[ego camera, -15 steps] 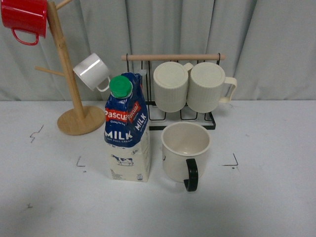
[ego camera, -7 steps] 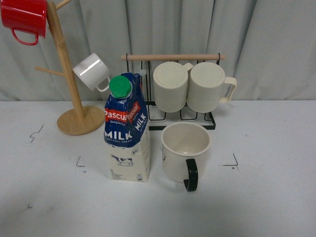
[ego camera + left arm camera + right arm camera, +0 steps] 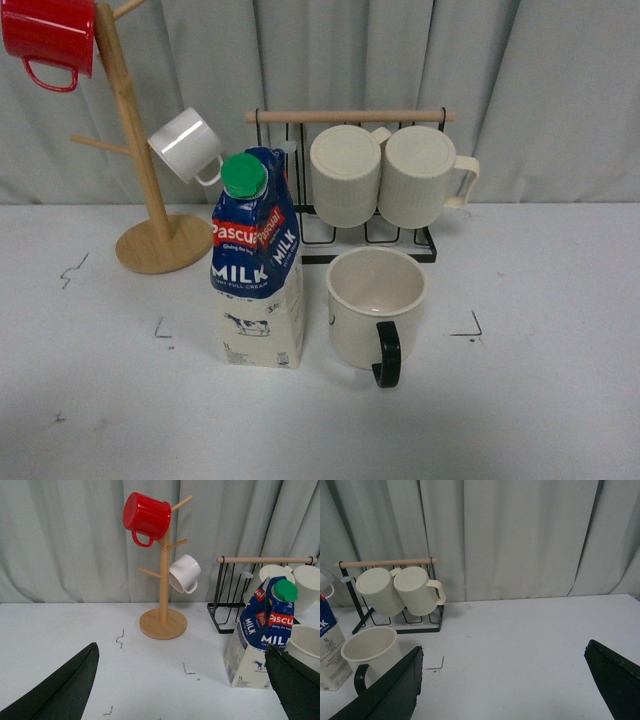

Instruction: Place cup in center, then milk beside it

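Observation:
The cup (image 3: 372,305), wide and cream-white with a black handle turned toward the front, stands upright in the middle of the white table. The milk (image 3: 258,262), a blue-and-cream carton with a green cap, stands upright just to the cup's left, a narrow gap between them. Neither arm shows in the front view. My left gripper (image 3: 182,680) is open over bare table, the milk (image 3: 262,635) beside one finger. My right gripper (image 3: 502,680) is open too, with nothing between its fingers; the cup (image 3: 370,652) is off to one side.
Behind the cup a black wire rack (image 3: 350,180) with a wooden bar holds two ribbed cream mugs. A wooden mug tree (image 3: 150,215) at the back left carries a red mug (image 3: 48,40) and a small white mug (image 3: 186,147). Grey curtains close off the back.

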Robot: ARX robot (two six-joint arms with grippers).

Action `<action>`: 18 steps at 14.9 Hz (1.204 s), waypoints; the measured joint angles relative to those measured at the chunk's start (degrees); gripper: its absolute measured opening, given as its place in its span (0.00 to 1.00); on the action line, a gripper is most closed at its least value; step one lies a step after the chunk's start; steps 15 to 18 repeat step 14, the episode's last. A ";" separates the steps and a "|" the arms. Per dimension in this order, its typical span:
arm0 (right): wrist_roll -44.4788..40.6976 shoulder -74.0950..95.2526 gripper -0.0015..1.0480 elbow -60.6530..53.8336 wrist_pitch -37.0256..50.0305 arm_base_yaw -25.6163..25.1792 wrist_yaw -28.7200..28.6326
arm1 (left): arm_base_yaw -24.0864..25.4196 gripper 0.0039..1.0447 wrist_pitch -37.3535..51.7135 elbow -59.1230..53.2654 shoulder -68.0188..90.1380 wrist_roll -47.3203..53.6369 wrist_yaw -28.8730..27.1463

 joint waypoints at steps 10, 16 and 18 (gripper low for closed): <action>0.02 0.00 0.94 0.00 0.02 0.00 0.00 | 0.00 0.94 0.00 0.00 0.00 -0.02 0.00; 0.00 0.00 0.94 0.00 0.00 0.00 0.00 | 0.00 0.94 0.00 0.00 0.00 0.00 0.00; 0.00 0.00 0.94 0.00 0.00 0.00 0.00 | 0.00 0.94 0.00 0.00 0.00 0.00 0.00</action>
